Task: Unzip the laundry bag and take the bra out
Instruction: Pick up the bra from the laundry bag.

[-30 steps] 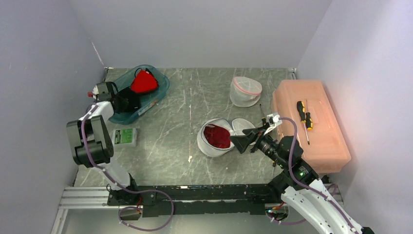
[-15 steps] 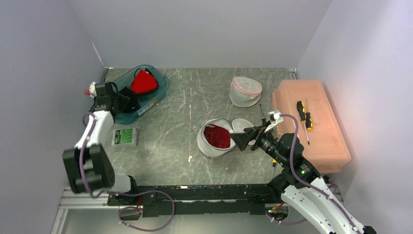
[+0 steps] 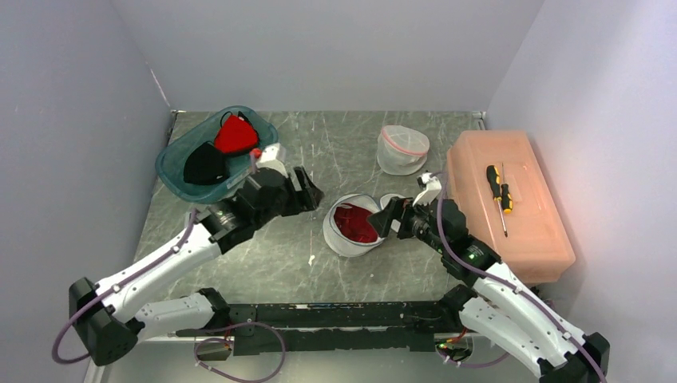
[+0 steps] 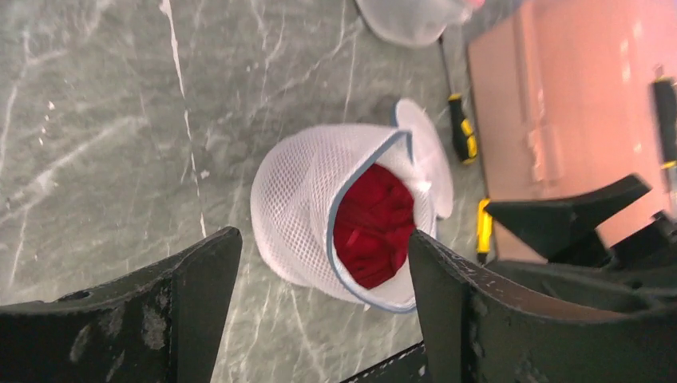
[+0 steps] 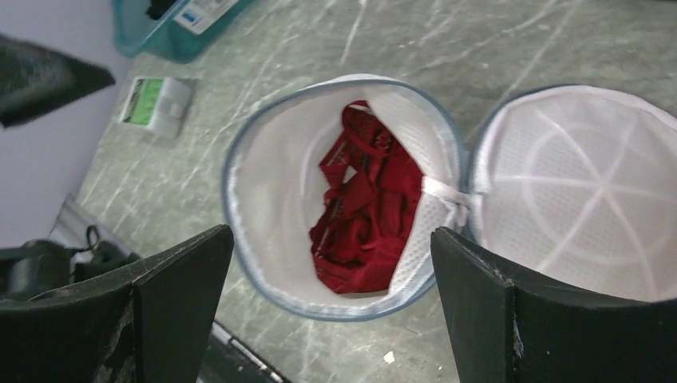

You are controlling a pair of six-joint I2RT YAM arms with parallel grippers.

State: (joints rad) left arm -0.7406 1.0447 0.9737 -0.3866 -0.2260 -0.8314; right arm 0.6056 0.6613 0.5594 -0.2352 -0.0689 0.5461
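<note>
My bench (image 3: 335,152) is grey, veined stone. On it, far left, sits a teal bin (image 3: 170,171); mid-bench my unzipped laundry bag (image 3: 333,237); beyond it a 2nd mesh bag (image 3: 401,152); right, a pink box (image 3: 528,233); a screwdriver (image 4: 461,134) between.

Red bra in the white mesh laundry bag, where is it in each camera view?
Top external: red bra, just below centre.
Left wrist: bra, right of centre.
Right wrist: bra, centre.
Shared landmark: the white mesh laundry bag's unzipped round lid beside it.
</note>
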